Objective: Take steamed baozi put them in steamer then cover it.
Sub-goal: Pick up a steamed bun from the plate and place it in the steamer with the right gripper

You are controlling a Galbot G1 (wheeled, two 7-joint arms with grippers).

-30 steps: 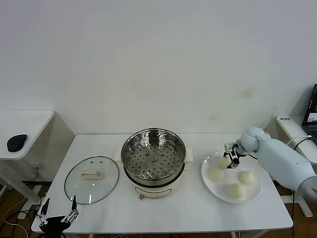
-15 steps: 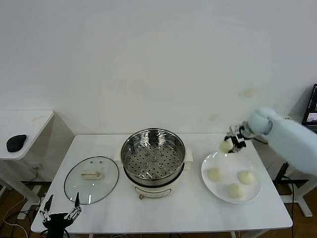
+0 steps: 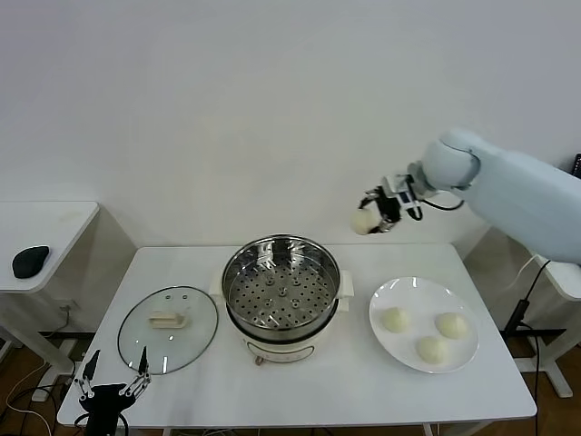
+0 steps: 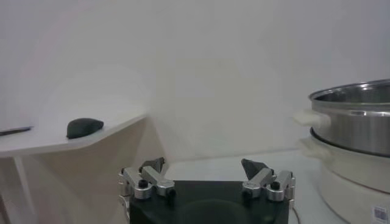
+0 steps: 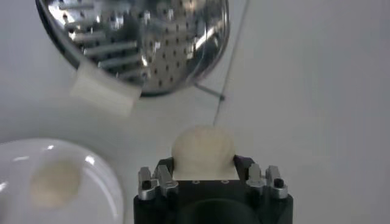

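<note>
White counter (image 3: 318,381) w/ plain wall behind: my right hand (image 3: 377,213) up in the air, clamped on a baozi (image 3: 363,221).
It's above the counter, btwn steamer (image 3: 282,295) & plate (image 3: 399,350) w/ 3 more buns; cover (image 3: 168,327) flat left of steamer; left hand (image 3: 111,392) spread wide at near-left edge.

Bare lab or test room, plain white wall (image 3: 272,109), white table (image 3: 363,381), side desk (image 3: 54,218) with computer mouse (image 3: 30,261)
</note>
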